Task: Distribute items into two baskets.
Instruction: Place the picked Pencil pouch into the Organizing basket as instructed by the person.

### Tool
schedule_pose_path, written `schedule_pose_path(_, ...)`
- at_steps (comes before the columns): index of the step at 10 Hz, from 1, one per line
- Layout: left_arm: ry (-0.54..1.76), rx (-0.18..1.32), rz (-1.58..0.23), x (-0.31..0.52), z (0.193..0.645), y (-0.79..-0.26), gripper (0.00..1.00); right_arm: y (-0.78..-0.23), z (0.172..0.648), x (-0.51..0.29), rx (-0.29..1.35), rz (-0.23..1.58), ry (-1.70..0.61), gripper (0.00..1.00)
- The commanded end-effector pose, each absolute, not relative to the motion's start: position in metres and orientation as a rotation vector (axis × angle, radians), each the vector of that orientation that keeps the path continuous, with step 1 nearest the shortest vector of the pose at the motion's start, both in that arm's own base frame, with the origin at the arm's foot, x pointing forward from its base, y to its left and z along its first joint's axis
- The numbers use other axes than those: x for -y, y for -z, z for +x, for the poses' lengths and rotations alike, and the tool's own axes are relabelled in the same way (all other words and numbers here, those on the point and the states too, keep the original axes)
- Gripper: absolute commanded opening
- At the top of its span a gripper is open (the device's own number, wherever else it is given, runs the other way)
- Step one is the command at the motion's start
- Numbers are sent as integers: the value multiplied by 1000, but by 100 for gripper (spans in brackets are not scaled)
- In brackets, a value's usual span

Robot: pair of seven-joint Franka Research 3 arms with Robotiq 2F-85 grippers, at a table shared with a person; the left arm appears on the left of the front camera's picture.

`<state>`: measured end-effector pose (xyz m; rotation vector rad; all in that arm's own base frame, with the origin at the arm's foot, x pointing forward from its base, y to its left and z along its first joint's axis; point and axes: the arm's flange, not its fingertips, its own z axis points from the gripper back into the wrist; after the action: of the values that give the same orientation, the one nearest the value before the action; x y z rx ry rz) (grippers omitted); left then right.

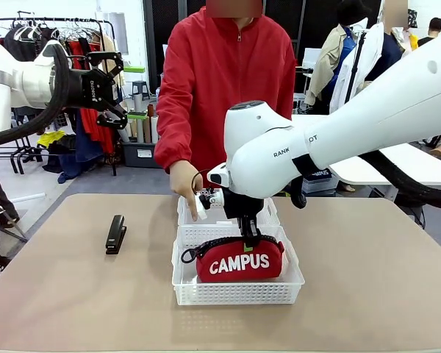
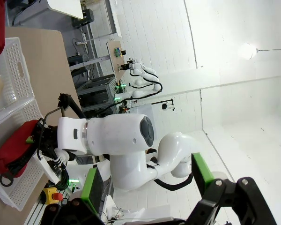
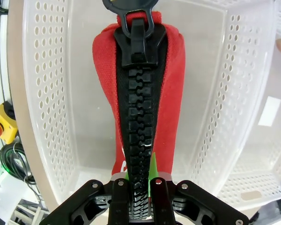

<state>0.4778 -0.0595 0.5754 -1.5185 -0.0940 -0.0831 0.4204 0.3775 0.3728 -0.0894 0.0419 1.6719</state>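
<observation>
Right tool (image 1: 248,238) pinches the red pouch (image 1: 239,263) inside the near basket (image 1: 235,293)

Two baskets (image 1: 235,294) (image 1: 270,215), one red pouch (image 1: 239,263), one stapler (image 1: 116,234).

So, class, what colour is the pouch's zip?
Black zip on the red pouch; clearest in right wrist view.

Bright, even light fills the front view; the near basket (image 1: 239,293) casts a soft shadow on the table (image 1: 367,279) toward six o'clock. In the left wrist view a lamp (image 2: 247,50) glares at two o'clock, washing out the white around it. The right wrist view is sharp on the red pouch (image 3: 174,70), with the near basket's walls bowing at three and nine o'clock.
</observation>
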Motion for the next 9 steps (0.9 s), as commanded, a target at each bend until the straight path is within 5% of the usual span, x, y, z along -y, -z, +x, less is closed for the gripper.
schedule_pose_path(1,85,98,-1520,59,477,-577,100,-367,414,-378,-21,-93,-1653,0)
schedule_pose_path(2,85,98,-1520,59,477,-577,100,-367,414,-378,-33,-78,-1653,3)
schedule_pose_path(7,85,98,-1520,59,477,-577,100,-375,414,-375,-40,-54,-1659,97)
schedule_pose_path(9,85,98,-1520,59,477,-577,100,-380,416,-371,-22,-30,-1630,100)
